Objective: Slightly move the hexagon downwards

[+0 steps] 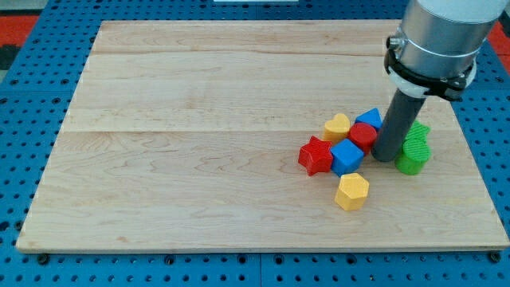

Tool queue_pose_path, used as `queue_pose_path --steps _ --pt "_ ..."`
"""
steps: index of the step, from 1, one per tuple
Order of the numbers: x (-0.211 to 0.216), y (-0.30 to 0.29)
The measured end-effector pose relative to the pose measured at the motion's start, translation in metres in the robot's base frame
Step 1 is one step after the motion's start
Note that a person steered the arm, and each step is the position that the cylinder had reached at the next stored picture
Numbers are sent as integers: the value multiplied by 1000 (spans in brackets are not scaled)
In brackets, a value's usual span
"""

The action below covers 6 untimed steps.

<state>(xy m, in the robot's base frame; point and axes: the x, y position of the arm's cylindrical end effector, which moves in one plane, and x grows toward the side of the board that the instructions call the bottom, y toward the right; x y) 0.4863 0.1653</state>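
The yellow hexagon [352,191] is seen lying on the wooden table [183,159], toward the view's right and lower than the rest of the blocks, just below the blue cube [347,156] and apparently a little apart from it. Above it a tight cluster is formed: a red star-like block [315,155] at the cluster's left, the blue cube beside it, a yellow heart-shaped block [337,126] at the top left, a red block [363,135] in the middle whose shape is hard to make out, and a blue block [369,119] at the top, partly hidden. Two green blocks [413,151] are stacked in the view at the right, their shapes unclear. No gripper is fitted; the arm ends in a dark rod, and my tip [386,159] is set down between the red block and the green blocks, touching or nearly touching them, so nothing is grasped. The tip is placed up and to the right of the hexagon, with no block between. The approach step is judged to be in hand, the push itself not yet begun. For the next move, the tip would need to be brought to the hexagon's upper edge, which is crowded by the blue cube, and then a short downward push applied, kept centred so that the hexagon is not spun sideways.
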Motion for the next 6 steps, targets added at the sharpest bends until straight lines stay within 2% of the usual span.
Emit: queue_pose_path --steps 2,3,4,5,6 --pt "-4 -30" --pt "-4 -16" --pt "23 -3" --pt "69 -8" --pt "74 41"
